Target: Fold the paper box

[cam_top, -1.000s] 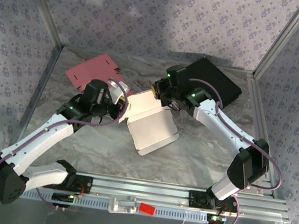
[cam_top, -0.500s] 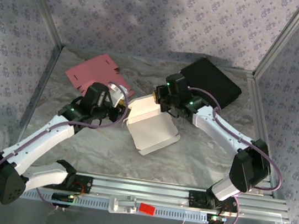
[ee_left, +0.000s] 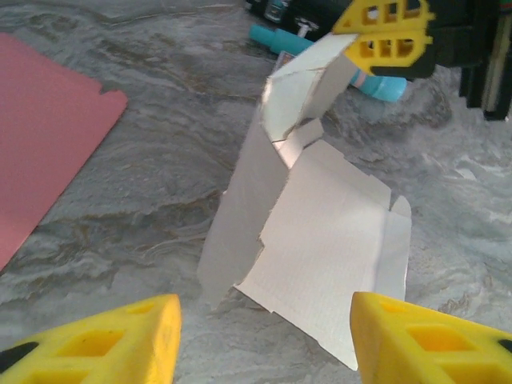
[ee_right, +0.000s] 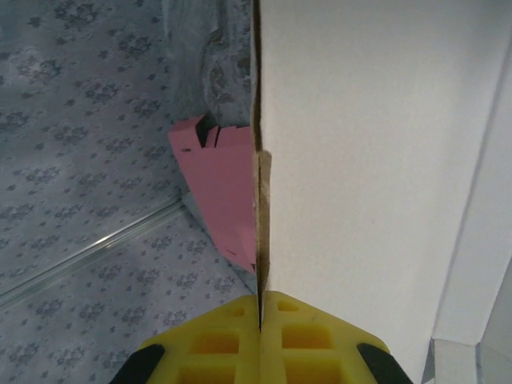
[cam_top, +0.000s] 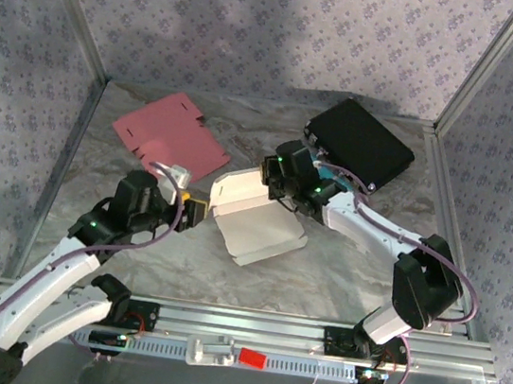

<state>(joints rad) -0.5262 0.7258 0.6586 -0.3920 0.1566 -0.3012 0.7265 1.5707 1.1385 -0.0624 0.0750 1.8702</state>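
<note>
Where the aluminium rail (cam_top: 247, 329) closes the near edge, a broad strip of bare marbled table (cam_top: 321, 277) lies open between it and the paper box (cam_top: 257, 221). The left gripper (cam_top: 194, 210) hangs over this open ground, just left of the box's near-left side and apart from it. From the left wrist, the left gripper (ee_left: 262, 340) is spread wide and holds nothing. Its yellow fingers (ee_left: 104, 344) frame the box's near corner, which lies ahead of them on the table, untouched.

The box rests mid-table. Its base panel is flat, its left side panel stands up with a ragged near edge, and a flap rises at the far end. The right gripper (cam_top: 276, 171) is clenched on that raised part (the left wrist view shows its yellow fingers (ee_left: 384, 36) pinching the flap's top). In the right wrist view the right gripper (ee_right: 260, 324) has its pads pressed together on the panel's thin edge, and the white cardboard runs straight up from between them.

Bare table also opens to the right of the box, under the right forearm. Farther back, a pink sheet (cam_top: 171, 132) lies flat at the far left, near the box's far corner but apart from it. A black case (cam_top: 359, 142) sits at the far right, close to the patterned back wall (cam_top: 279, 33).
</note>
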